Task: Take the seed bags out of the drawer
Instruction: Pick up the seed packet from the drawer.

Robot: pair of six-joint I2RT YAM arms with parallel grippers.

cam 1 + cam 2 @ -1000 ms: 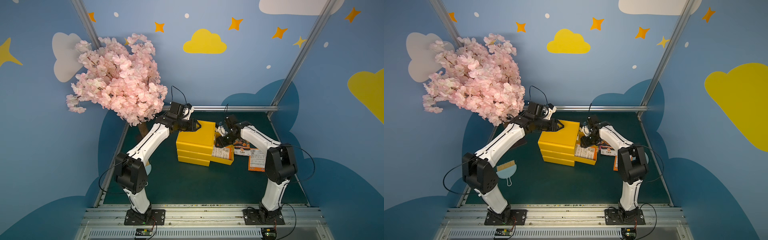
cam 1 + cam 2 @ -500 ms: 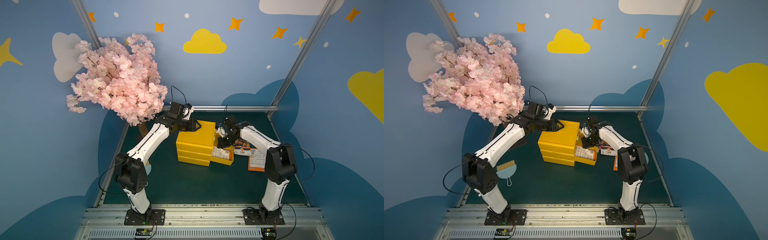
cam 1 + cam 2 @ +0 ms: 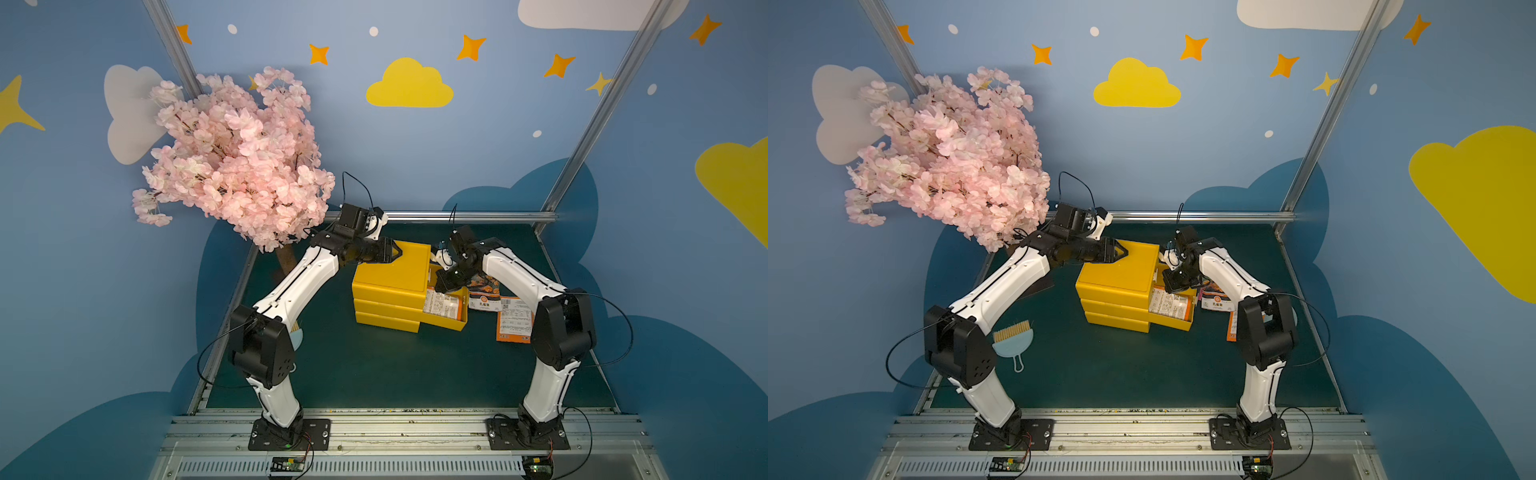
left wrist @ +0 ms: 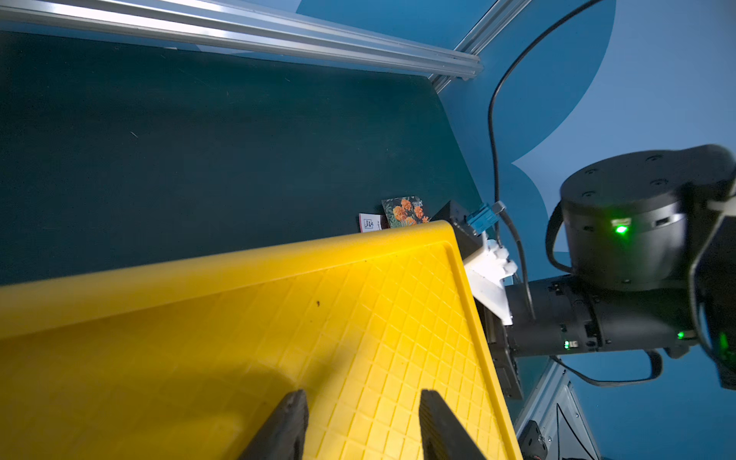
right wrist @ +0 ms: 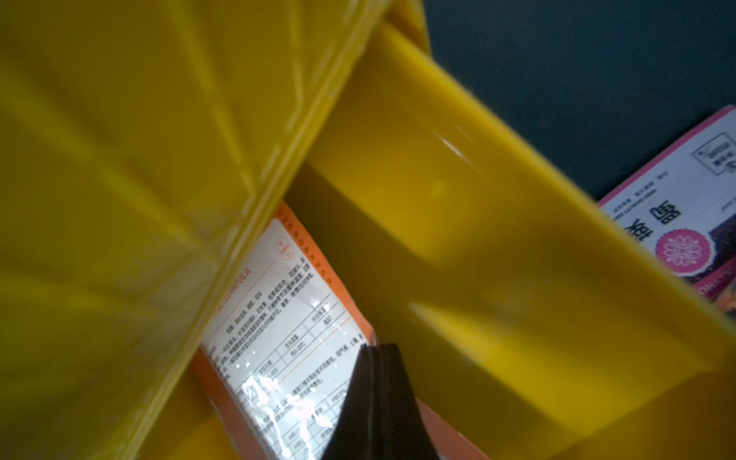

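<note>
**Seed bags.** One seed bag point(image 3: 440, 306) lies in the open drawer point(image 3: 448, 323) of the yellow cabinet point(image 3: 390, 272) and shows in both top views point(image 3: 1169, 307). It is a flat, glossy packet lying back uppermost, with a white panel of fine print and tables inside an orange border. The right wrist view shows glare on its film point(image 5: 278, 330) and one end running under the cabinet's edge.

Two more bags lie outside the drawer on the green mat point(image 3: 374, 374).
- **Flower-fronted bag** point(image 3: 484, 291): dark with orange blooms and a pink-edged white label band, just beside the drawer's outer wall.
- **Orange-bordered bag** point(image 3: 514, 322): printed back up, near the right arm's elbow and partly hidden by it.

**Right gripper** point(image 5: 376, 354). It points down into the drawer with its jaws pressed together. The tips are at the orange edge of the bag inside. Whether any film is caught between them cannot be told.

**Left gripper** point(image 4: 362, 418). Its jaws are partly spread with nothing between them, over the cabinet's ribbed top near its far edge. Whether it touches the top cannot be told.
</note>
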